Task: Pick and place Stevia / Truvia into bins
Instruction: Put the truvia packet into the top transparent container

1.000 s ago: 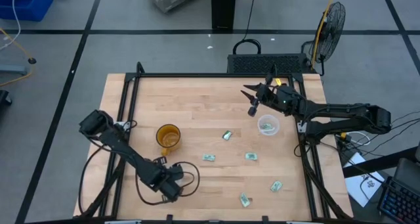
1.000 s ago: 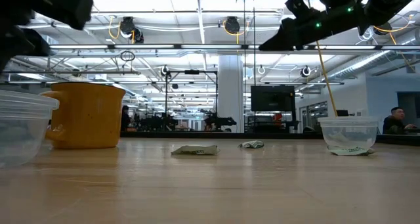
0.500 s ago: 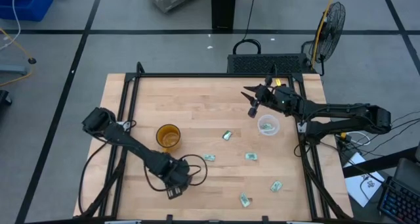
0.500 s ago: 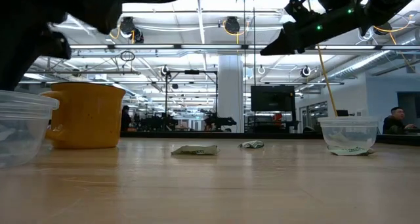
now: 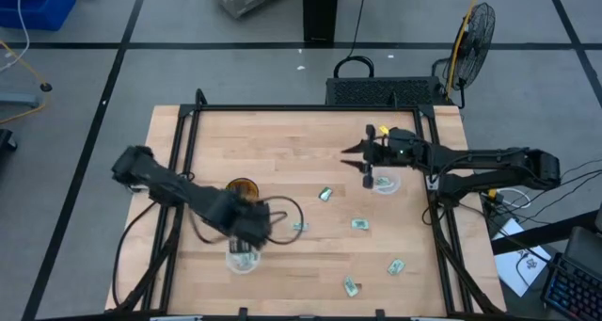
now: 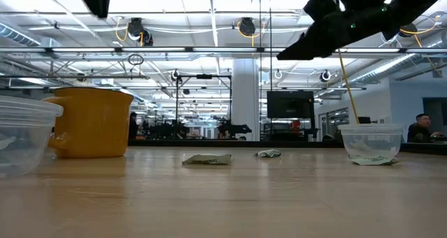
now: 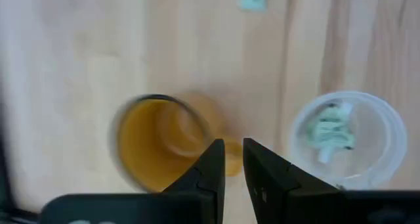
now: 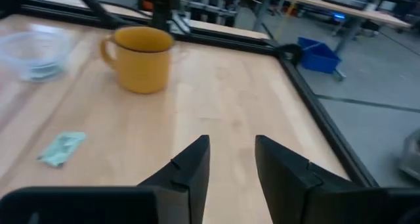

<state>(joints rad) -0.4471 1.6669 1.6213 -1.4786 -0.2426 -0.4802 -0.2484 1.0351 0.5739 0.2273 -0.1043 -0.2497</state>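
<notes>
Pale green-and-white flat paper packets scattered on light wood-grain tabletop. Left gripper above amber translucent mug, fingers narrowly parted, empty; beside it, round clear plastic cup holding crumpled packet. Right gripper open, empty, near second clear cup
</notes>
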